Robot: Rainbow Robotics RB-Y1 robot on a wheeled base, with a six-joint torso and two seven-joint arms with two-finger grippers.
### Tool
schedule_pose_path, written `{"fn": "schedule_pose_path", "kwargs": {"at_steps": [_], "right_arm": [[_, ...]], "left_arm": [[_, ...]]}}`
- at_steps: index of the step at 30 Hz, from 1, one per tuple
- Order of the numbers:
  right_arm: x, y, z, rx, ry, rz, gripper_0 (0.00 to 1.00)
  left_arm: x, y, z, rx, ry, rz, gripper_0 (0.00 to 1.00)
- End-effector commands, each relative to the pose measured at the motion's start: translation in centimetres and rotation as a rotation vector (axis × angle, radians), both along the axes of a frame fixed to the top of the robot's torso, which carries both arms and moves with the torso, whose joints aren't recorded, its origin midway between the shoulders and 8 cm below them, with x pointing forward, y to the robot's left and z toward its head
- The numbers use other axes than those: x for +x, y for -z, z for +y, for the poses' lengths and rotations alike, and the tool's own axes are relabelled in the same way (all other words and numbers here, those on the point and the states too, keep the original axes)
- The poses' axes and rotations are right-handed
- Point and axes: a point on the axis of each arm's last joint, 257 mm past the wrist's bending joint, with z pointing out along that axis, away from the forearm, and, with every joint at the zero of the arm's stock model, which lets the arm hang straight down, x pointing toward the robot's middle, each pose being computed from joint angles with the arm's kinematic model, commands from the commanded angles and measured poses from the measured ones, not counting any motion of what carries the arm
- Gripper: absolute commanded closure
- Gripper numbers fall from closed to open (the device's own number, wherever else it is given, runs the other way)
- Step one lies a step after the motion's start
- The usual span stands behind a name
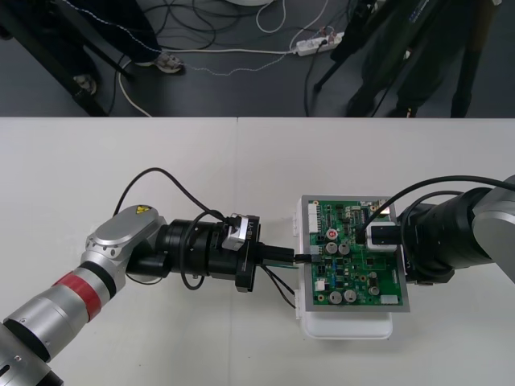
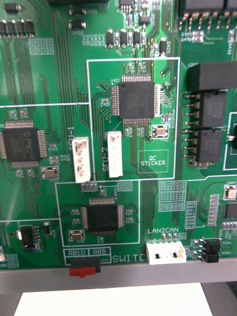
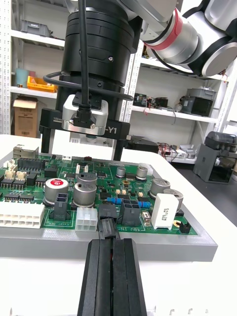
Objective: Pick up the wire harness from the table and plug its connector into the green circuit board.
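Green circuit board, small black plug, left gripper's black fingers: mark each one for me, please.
green circuit board (image 1: 354, 269): front view, on its green face near the middle.
small black plug (image 3: 107, 228): left wrist view, on its body at the board's edge.
left gripper (image 3: 111, 243): left wrist view, between its closed black fingertips.

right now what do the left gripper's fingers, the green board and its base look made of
The left gripper's fingers: matte black, flat, probably hard plastic or coated metal. The green circuit board: rigid laminate with a glossy green coat and white print, likely fibreglass. The base: smooth white, looks like moulded plastic; the grey rim under the board could be plastic or painted metal.
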Motion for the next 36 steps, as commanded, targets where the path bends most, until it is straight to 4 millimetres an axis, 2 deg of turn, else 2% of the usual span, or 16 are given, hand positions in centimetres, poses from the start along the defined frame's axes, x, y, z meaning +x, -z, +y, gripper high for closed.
{"fn": "schedule_pose_path", "kwargs": {"at_steps": [1,23,36], "right_arm": [[-0.2,-1.0,1.4,0.054,0.003,-0.01,0.0],[-0.3,-1.0,1.6,0.056,-0.007,-0.009,0.0],[-0.5,-1.0,1.8,0.06,-0.01,-0.006,0.0]], "left_arm": [[0.2,-0.2,-0.8,0.019,0.0,0.024,1.0],[-1.1,-2.7,-2.2,-0.034,0.051,-0.088,1.0],[-1.7,-2.1,-2.2,-0.033,0.056,-0.102,1.0]]}}
